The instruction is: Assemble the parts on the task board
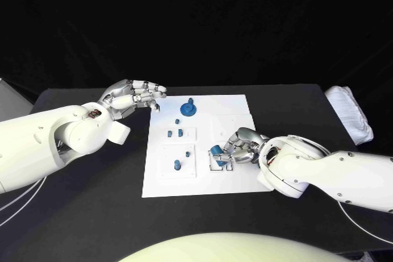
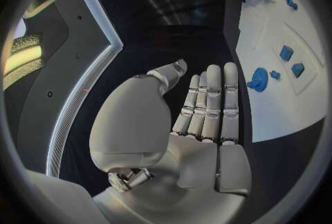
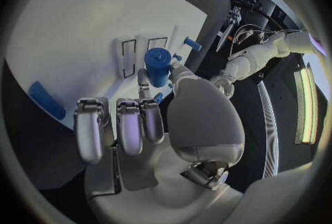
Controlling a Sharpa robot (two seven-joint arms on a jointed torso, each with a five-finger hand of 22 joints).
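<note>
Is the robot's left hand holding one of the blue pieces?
No, the left hand is flat and holds nothing, its fingers stretched out over the black table beside the task board.

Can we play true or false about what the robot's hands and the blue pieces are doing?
1. The right hand holds a blue piece. True.
2. The left hand holds a blue piece. False: it holds nothing, its fingers straight.
3. The board is red. False: it is white.
4. A round blue piece lies on the board near the left hand. True.
</note>
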